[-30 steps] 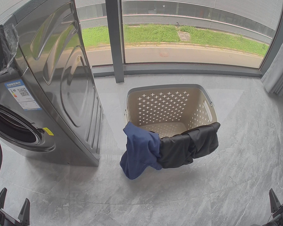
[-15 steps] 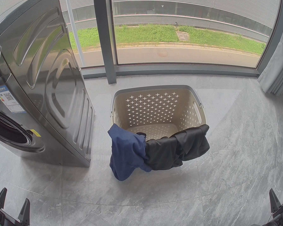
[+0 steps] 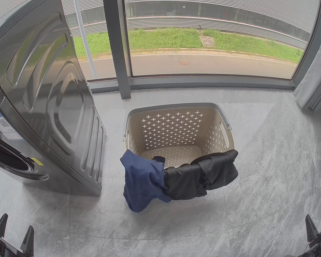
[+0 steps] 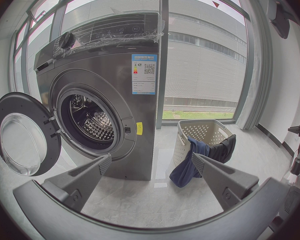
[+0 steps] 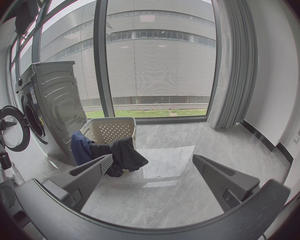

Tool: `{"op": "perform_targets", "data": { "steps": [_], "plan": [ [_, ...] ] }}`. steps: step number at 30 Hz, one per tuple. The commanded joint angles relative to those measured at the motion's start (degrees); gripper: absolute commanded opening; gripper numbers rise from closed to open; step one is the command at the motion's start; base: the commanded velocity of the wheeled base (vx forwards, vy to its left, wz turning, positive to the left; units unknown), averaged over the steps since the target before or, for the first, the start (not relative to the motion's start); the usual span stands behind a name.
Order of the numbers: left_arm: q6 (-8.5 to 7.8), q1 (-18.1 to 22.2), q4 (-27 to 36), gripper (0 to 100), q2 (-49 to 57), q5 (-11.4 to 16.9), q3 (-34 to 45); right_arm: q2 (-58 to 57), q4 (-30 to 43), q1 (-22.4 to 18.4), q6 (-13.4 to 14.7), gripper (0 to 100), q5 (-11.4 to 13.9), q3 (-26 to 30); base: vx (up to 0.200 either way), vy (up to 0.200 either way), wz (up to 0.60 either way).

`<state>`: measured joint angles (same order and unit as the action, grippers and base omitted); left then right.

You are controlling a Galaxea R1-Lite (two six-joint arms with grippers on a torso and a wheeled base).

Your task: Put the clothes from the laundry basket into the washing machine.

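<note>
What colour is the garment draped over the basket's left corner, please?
Dark blue garment, clearest in head view.

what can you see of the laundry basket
The laundry basket is beige plastic with a grey rim, star-shaped holes in its walls and a slot handle on a side. It stands upright on the grey floor, apart from the washing machine. A blue garment and a black garment hang over its near rim.

A laundry corner is indicated: a washer [image 3: 42,100] is seen at 10 o'clock, a basket [image 3: 174,105] at 12, windows [image 3: 210,29] behind, a curtain [image 3: 315,86] at 2.
</note>
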<state>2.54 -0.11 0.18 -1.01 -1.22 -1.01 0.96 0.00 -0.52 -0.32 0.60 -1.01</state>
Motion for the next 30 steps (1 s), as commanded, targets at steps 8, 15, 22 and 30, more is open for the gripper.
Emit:
{"op": "perform_targets", "data": {
  "steps": [8,15,22,30],
  "plan": [
    [0.01,0.0,0.0,100,0.8,0.0,0.8,0.1,0.0,0.0,0.0,100,0.0,1.0,0.0,-0.1,0.0],
    [0.01,0.0,0.0,100,0.8,0.0,0.8,0.1,0.0,0.0,-0.1,100,0.0,1.0,0.0,0.0,0.0],
    [0.01,0.0,0.0,100,0.8,0.0,0.8,0.1,0.0,0.0,0.0,100,0.0,1.0,0.171,0.0,0.0],
    [-0.07,0.0,0.0,100,0.8,0.0,0.8,-0.3,0.0,-0.1,0.1,100,0.0,1.0,0.075,0.0,0.0]
  ]
}}
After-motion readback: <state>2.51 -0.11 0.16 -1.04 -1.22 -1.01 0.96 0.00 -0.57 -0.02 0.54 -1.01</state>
